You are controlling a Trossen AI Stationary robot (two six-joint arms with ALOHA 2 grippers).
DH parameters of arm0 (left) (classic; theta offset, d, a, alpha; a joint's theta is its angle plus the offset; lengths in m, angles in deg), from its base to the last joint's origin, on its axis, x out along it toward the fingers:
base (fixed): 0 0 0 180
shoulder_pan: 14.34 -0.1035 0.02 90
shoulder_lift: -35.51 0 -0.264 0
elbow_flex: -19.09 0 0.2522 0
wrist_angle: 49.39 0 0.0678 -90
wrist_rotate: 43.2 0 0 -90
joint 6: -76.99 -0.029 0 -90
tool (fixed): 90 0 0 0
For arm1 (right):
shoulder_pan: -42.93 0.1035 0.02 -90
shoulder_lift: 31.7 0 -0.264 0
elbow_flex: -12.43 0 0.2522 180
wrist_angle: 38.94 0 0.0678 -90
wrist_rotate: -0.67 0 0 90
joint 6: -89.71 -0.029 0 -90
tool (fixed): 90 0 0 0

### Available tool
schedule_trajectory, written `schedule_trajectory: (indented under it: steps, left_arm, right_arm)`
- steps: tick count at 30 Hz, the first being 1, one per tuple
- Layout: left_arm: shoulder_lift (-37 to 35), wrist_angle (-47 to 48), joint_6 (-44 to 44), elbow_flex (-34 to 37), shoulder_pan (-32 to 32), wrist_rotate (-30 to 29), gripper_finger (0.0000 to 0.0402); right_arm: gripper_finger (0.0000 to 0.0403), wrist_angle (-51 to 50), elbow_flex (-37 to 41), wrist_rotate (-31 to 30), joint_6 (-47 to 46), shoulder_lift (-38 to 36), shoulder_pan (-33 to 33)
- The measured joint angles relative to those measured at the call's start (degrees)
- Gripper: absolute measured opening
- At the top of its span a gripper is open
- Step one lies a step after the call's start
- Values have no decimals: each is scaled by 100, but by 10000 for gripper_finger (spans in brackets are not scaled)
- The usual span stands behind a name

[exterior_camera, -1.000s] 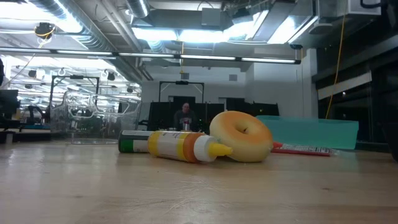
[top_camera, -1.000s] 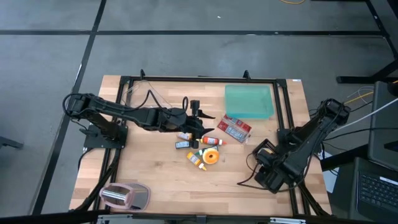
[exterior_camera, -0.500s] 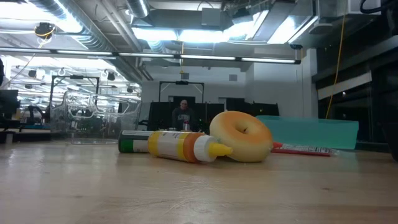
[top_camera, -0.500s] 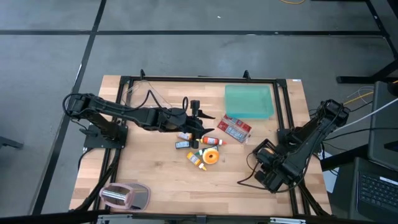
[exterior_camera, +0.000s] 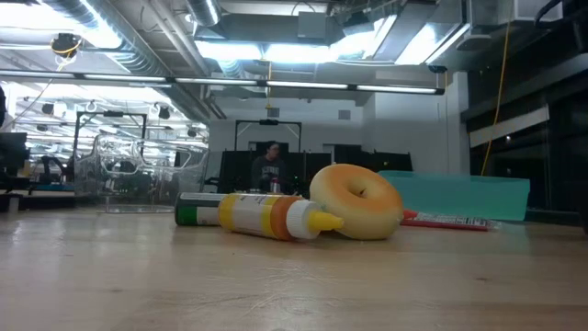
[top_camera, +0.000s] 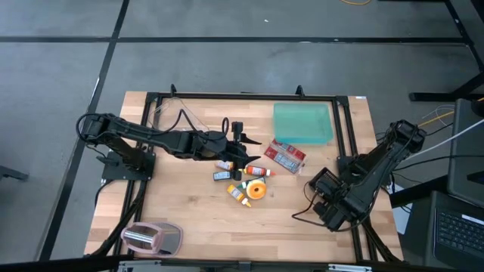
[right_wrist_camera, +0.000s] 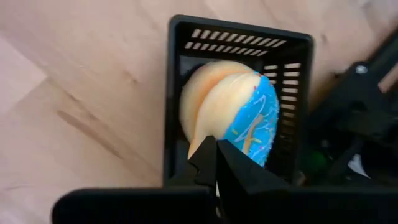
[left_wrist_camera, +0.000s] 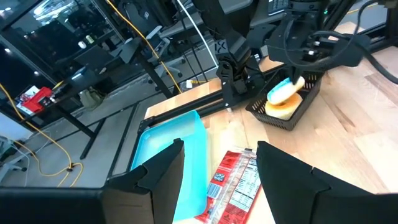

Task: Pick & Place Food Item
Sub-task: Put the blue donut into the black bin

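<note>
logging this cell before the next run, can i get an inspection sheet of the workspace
surface: wooden table, bare toward the front
job's things: blue-iced donut in the black basket; plain donut, bottles, snack packet mid-table
clutter: teal tray, toaster
grippers: right gripper shut, empty, over the basket; left gripper open near the packet
cables: loose cables along the left arm
surroundings: person far behind the table
</note>
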Motion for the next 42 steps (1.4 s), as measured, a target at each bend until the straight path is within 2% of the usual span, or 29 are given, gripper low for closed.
schedule_trajectory:
  steps: [42]
  left_arm:
    - [0,101,45,0,0,0,196]
  right_arm:
    - [0,-1310,-2,214,-305,-911,0]
